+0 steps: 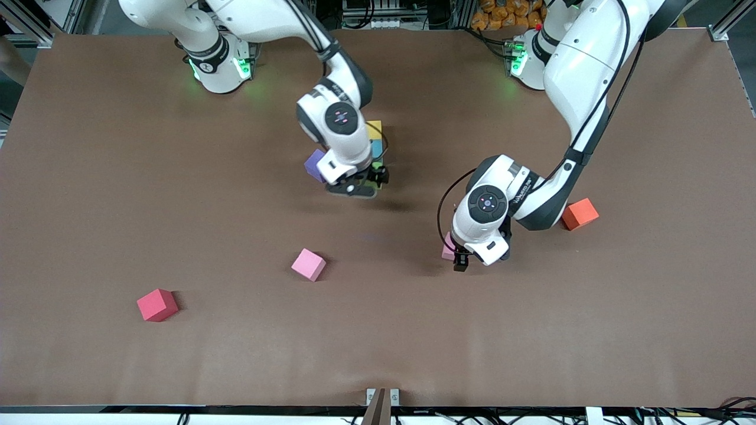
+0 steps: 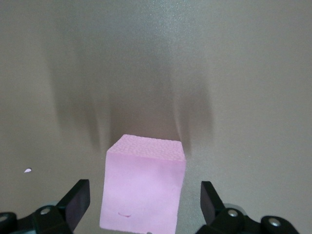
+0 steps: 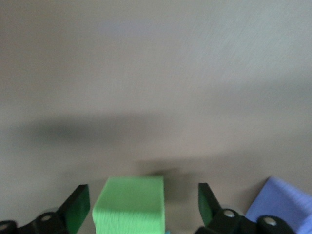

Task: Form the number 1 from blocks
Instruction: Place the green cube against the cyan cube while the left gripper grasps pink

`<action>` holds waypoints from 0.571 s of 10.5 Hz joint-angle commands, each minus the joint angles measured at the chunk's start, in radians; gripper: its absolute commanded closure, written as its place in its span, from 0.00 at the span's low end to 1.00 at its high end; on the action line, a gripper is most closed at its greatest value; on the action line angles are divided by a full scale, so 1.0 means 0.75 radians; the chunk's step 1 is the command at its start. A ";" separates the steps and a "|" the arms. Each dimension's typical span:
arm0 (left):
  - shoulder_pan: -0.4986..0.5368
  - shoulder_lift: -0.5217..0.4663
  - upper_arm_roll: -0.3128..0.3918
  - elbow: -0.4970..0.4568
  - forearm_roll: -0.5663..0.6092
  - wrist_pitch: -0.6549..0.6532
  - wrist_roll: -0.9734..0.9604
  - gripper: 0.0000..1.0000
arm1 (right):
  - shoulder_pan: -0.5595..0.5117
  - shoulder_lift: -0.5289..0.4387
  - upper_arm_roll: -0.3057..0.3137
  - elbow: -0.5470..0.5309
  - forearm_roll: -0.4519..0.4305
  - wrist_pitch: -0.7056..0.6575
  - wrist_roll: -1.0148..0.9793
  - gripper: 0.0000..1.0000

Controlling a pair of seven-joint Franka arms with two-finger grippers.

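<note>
A yellow block (image 1: 374,128) and a blue block (image 1: 377,149) lie in a row near the table's middle. The row's end nearer the front camera is under my right gripper (image 1: 365,182). The right wrist view shows a green block (image 3: 129,207) resting between that gripper's open fingers (image 3: 78,207), with a gap on each side. My left gripper (image 1: 458,257) is open above a light pink block (image 2: 144,192), its fingers (image 2: 78,200) clear of both sides. A second pink block (image 1: 308,264) lies loose, nearer the front camera.
A purple cube (image 1: 315,164) sits right beside the row, on the side toward the right arm's end. An orange cube (image 1: 579,213) lies by the left arm's forearm. A red cube (image 1: 157,304) sits near the front, toward the right arm's end.
</note>
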 commanded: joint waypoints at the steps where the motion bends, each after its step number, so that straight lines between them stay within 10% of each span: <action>1: -0.008 0.020 0.000 -0.009 0.040 0.049 -0.027 0.00 | -0.129 -0.092 0.022 -0.026 -0.019 -0.006 -0.001 0.00; 6: -0.020 0.065 0.000 -0.009 0.087 0.058 -0.029 0.00 | -0.394 0.034 -0.079 0.163 0.000 0.002 0.195 0.00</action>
